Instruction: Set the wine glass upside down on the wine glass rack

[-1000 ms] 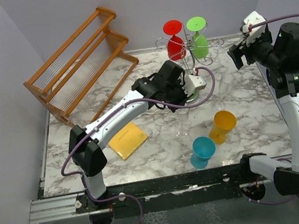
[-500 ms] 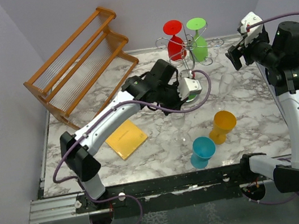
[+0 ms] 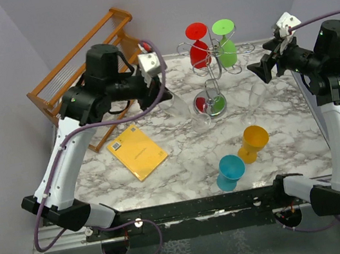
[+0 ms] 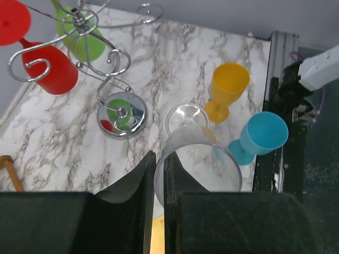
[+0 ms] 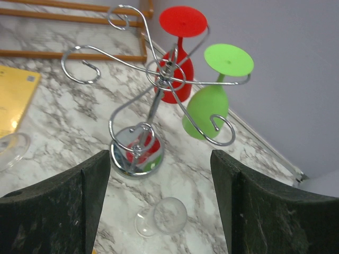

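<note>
Aloft, the left tool [image 4: 159, 160] pinches the clear wine glass [image 4: 201, 151]

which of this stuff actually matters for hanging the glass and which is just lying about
In the job:
clear wine glass, pinched by its rim in the left jaws
wine glass rack

Lying about:
red glass and green glass, already hung
second clear glass
orange goblet
blue goblet
yellow pad
wooden rack
</note>
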